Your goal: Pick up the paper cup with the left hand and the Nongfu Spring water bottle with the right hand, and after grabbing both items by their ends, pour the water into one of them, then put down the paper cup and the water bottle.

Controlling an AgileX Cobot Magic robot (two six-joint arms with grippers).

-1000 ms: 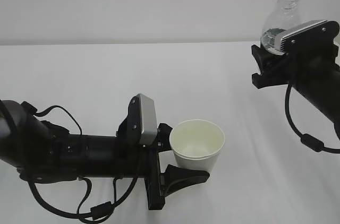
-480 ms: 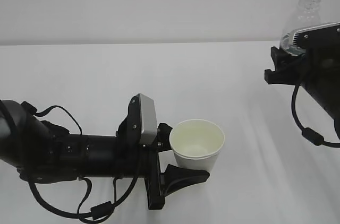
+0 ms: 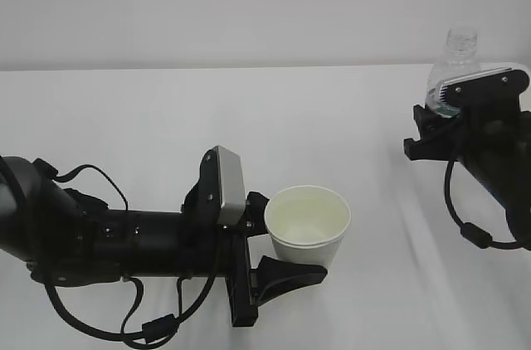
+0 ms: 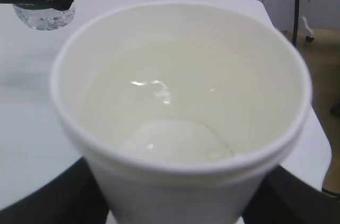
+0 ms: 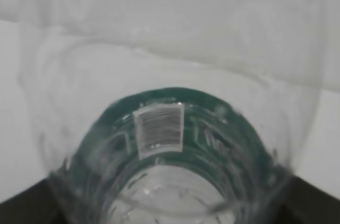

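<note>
Nearest the camera, the left pincer (image 3: 270, 246) is clamped around the lower body of the paper cup (image 3: 308, 227), its jaws spread about as wide as the cup. The cup stands upright with its mouth up. In the left wrist view a shallow pool of water (image 4: 170, 139) shows at its bottom.

Well beyond the cup, off to the right and further back, the right pincer (image 3: 436, 122) holds the water bottle (image 3: 450, 68) by its lower end, jaws spread to the bottle's width. The bottle stands upright and uncapped, above the white desk (image 3: 166, 118); its base is still off the desk. The right wrist view looks through the clear bottle wall at its green label (image 5: 170, 128), with some water apparently left in the base.

Judging from this, the pouring looks done and both items are about to be put down. Risks: letting go before either base rests flat would tip it, spilling the cup's water; squeezing the thin cup wall could buckle it.
</note>
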